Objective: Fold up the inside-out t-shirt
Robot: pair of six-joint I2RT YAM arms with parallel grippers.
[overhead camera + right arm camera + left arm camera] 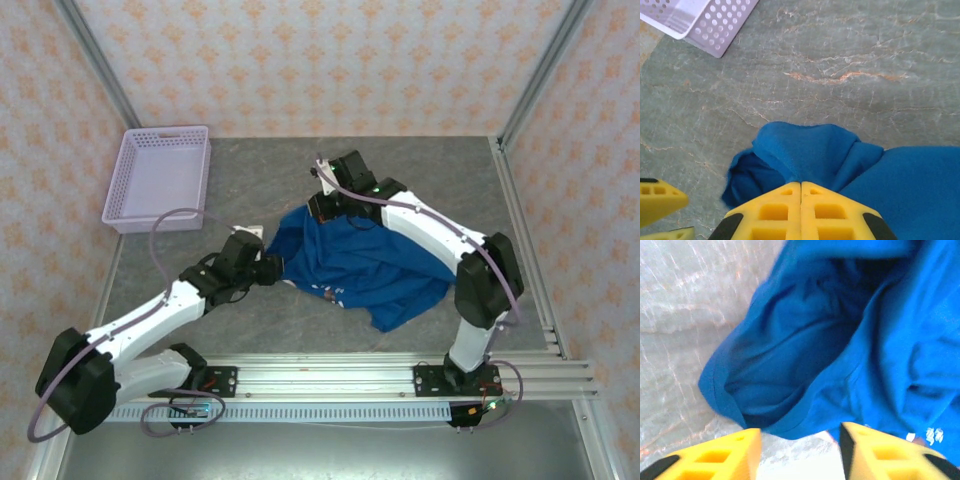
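T-shirt [352, 262]: royal blue, crumpled in a loose heap near the middle of the surface [430, 185], between the two arms. One rumpled end points toward the left arm, and a flap trails toward the near right.
Lettering [932, 434]: small white print on the cloth, at the shirt's near edge (too blurred to read).
Left hand [800, 435]: yellow fingers stand apart with a clear gap and nothing between them. A hemmed, open edge of the shirt lies just beyond the tips.
Right hand [801, 183]: fingers pressed fully together at the shirt's far edge, where a fold of blue cloth bunches up at the tips and looks pinched.
Basket [160, 178]: lavender mesh, at the far left corner of the surface, well apart from the shirt.
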